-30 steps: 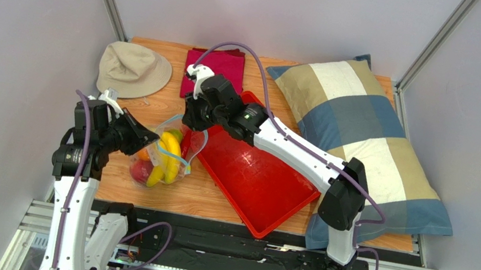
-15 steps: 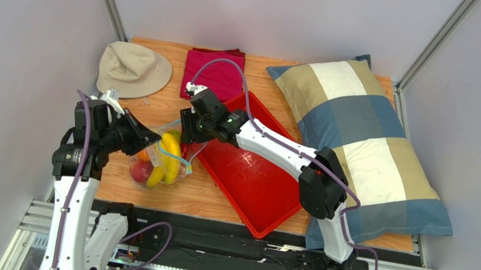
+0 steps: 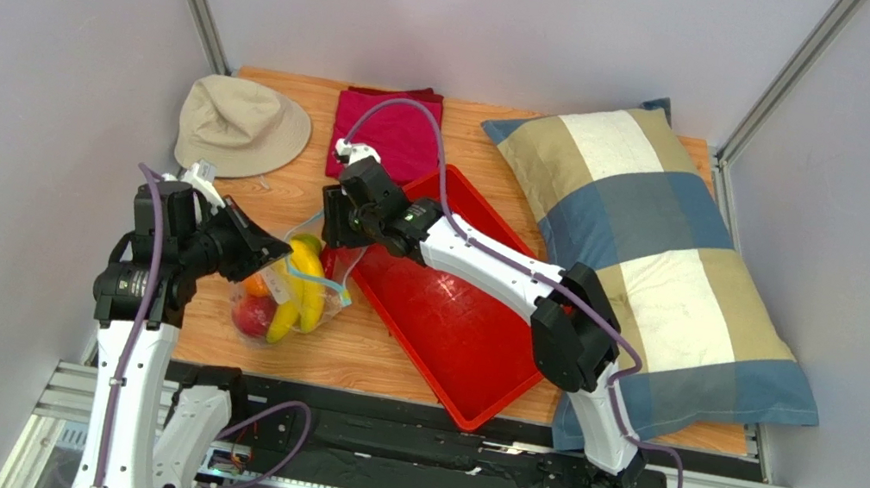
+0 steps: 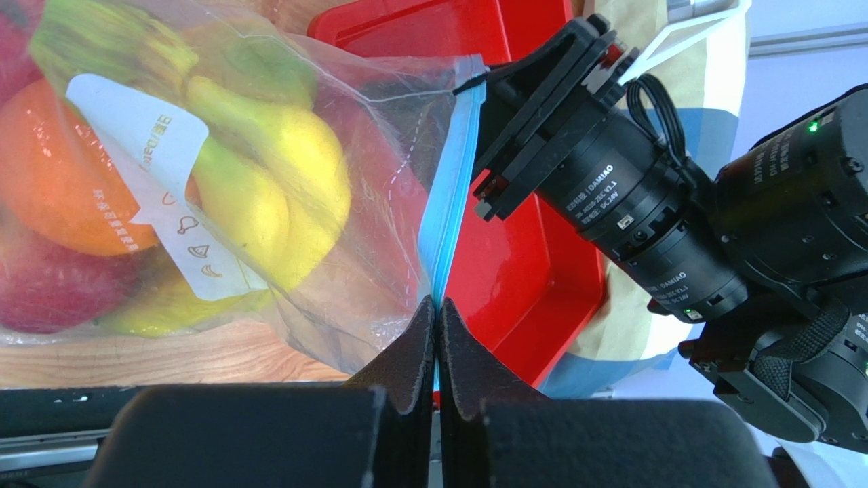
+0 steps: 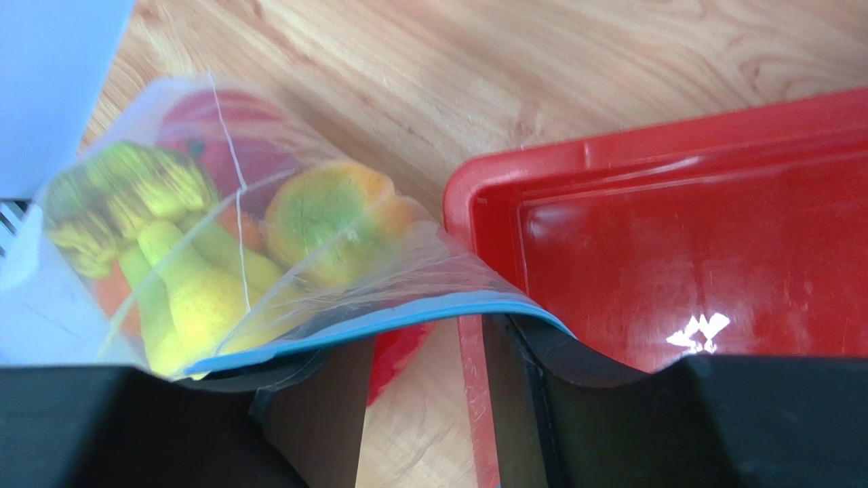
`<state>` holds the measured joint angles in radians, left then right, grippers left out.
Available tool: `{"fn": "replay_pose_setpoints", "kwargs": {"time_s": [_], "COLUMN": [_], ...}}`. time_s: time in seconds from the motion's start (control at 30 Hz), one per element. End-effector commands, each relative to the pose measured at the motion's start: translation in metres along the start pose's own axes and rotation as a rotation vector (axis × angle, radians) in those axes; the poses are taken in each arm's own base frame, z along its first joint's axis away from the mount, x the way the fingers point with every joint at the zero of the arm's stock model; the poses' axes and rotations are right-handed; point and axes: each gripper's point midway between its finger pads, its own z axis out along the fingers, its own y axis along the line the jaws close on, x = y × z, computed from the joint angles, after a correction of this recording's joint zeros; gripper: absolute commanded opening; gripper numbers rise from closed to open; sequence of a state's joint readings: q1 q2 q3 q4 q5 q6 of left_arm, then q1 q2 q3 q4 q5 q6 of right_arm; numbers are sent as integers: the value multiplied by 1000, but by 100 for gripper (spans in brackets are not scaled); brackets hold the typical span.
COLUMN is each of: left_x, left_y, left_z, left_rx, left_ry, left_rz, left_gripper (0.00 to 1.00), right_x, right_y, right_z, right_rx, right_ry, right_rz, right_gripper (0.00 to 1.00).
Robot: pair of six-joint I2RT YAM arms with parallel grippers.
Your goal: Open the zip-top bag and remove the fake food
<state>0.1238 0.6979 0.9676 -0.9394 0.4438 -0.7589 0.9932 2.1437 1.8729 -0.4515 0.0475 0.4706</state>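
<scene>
The zip-top bag (image 3: 292, 287) lies on the wooden table left of the red tray, clear, with a blue zip strip (image 4: 448, 193). Through the plastic I see fake food: a yellow banana bunch (image 4: 275, 193), an orange (image 4: 61, 193), a red apple (image 4: 41, 295) and a green-orange mango (image 5: 326, 219). My left gripper (image 4: 438, 305) is shut on the near end of the zip strip; from above it (image 3: 272, 253) is at the bag's left side. My right gripper (image 5: 423, 341) is open at the strip's other end (image 3: 335, 228). There the strip (image 5: 387, 320) lies across its fingertips, with table showing between them.
The red tray (image 3: 475, 355) sits right of the bag, its corner under my right gripper. A beige hat (image 3: 239, 124) and a folded magenta cloth (image 3: 400, 127) lie at the back. A large checked pillow (image 3: 662, 254) fills the right side.
My right gripper has opened and moved down at the bag's mouth. The left gripper has stayed shut on the zip strip; the bag has hardly moved.
</scene>
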Motion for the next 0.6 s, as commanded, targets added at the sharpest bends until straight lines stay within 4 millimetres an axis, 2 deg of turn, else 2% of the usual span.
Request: {"fn": "replay_pose_setpoints", "kwargs": {"time_s": [0.0, 0.1, 0.13, 0.3, 0.57], "left_x": [3, 3, 4, 7, 10], "left_y": [-8, -8, -8, -6, -3], "left_z": [-3, -3, -3, -3, -7], "left_rx": [36, 38, 37, 36, 29], "left_ry": [12, 14, 16, 18, 13], "left_rz": [-9, -9, -8, -7, -6], "left_gripper": [0, 0, 0, 0, 0], "right_x": [-37, -40, -35, -37, -50], "right_y": [16, 15, 13, 17, 22], "right_z": [3, 9, 15, 21, 23], "right_rx": [-21, -13, -8, -17, -23], "right_ry": [-147, -159, -148, -164, -214], "right_rz": [34, 43, 40, 58, 22], "right_gripper": [47, 46, 45, 41, 27]}}
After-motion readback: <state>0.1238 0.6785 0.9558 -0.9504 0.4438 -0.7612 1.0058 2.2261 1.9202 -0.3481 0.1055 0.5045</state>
